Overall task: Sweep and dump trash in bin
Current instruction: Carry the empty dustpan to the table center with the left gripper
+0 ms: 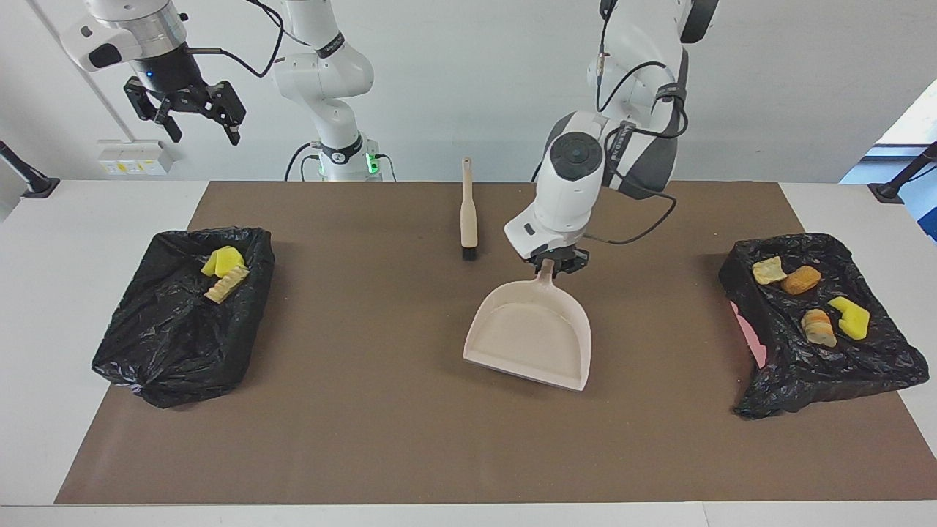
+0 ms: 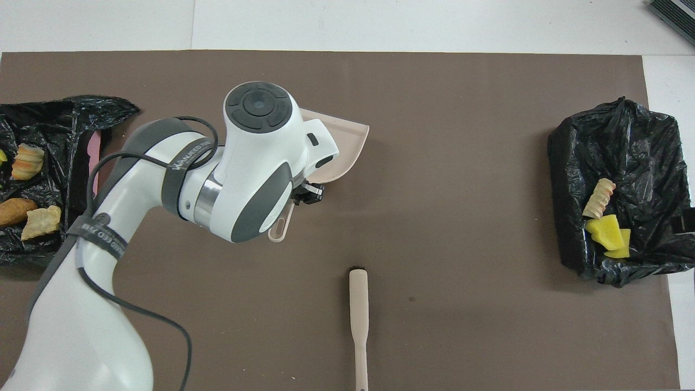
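Fingers of the left gripper (image 1: 550, 265), at centre frame in the facing view, pinch the handle of the beige plastic dustpan (image 1: 531, 333), which is held empty above the brown mat (image 1: 366, 410), being carried. Upper left, the right gripper (image 1: 196, 113) waits aloft, fingers spread. Spongy trash (image 1: 812, 300) sits in crinkled black bin bags (image 1: 827, 366) at both edges.

Overhead, the arm hides most of the dustpan (image 2: 347, 146); the slim brush (image 2: 358, 320) lies at lower centre on the worktop (image 2: 380, 27).
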`<control>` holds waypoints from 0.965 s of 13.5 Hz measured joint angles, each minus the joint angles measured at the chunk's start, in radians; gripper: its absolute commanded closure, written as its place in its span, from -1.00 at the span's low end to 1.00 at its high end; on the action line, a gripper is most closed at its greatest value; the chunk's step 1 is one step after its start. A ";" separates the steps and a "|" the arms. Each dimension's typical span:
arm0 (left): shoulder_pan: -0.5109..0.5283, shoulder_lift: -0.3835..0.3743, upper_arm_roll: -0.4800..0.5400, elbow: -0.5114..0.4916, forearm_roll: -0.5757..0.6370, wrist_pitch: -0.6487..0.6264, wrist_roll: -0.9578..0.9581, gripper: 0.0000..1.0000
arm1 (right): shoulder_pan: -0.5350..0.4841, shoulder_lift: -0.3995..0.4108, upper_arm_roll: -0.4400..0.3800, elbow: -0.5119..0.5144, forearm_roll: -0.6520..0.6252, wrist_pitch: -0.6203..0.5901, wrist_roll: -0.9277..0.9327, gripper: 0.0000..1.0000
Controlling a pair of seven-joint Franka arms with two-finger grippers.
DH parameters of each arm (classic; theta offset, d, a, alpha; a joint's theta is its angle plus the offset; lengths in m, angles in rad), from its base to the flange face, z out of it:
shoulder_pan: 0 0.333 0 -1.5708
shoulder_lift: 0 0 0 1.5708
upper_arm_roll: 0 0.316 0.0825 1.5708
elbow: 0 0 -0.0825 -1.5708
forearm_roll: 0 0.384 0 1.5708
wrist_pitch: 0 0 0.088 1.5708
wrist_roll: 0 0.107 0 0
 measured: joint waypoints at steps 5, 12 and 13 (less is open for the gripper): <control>-0.072 0.237 0.013 0.272 -0.009 0.001 -0.222 1.00 | 0.000 0.000 0.000 0.000 0.000 0.000 0.000 -1.00; -0.104 0.370 0.013 0.383 -0.012 0.057 -0.312 0.31 | 0.000 0.000 0.000 0.000 0.000 0.000 0.000 -1.00; -0.104 0.370 0.013 0.383 -0.012 0.056 -0.312 -0.61 | 0.000 0.000 0.000 0.000 0.000 0.000 0.000 -1.00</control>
